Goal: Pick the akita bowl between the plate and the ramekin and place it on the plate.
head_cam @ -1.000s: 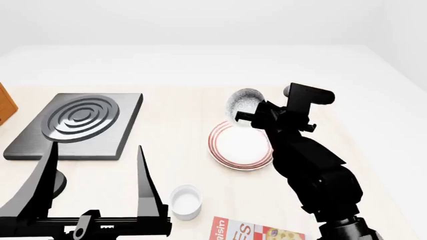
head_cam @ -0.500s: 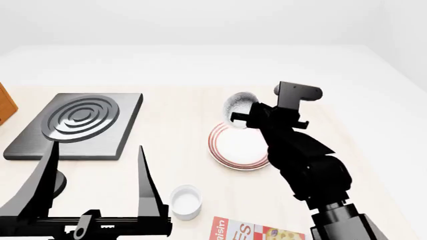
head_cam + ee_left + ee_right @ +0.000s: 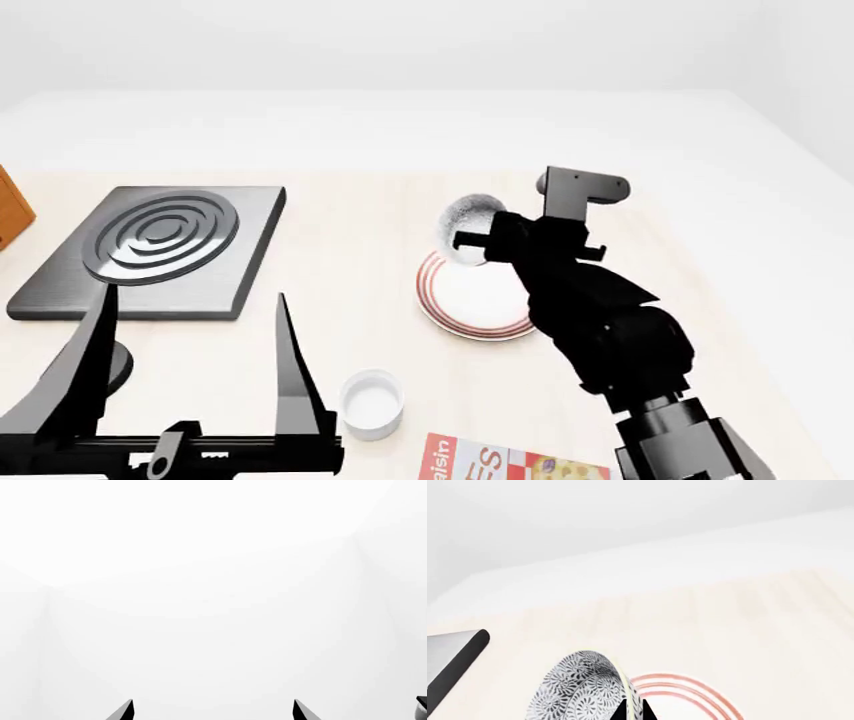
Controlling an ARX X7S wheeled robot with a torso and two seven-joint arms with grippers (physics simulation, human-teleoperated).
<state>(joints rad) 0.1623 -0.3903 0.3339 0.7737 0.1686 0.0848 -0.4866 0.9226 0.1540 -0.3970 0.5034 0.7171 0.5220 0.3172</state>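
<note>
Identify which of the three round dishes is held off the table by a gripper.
The akita bowl, speckled and tilted in the right gripper above the plate; the ramekin sits untouched.

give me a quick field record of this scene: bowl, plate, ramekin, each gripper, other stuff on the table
akita bowl: tilted, held by the right gripper at the plate's far edge
plate: red-ringed, nothing on it
ramekin: upright on the table, near side, apart from the plate
left gripper: open, holding nothing
dark ringed slab: far left
printed box: near edge
</note>
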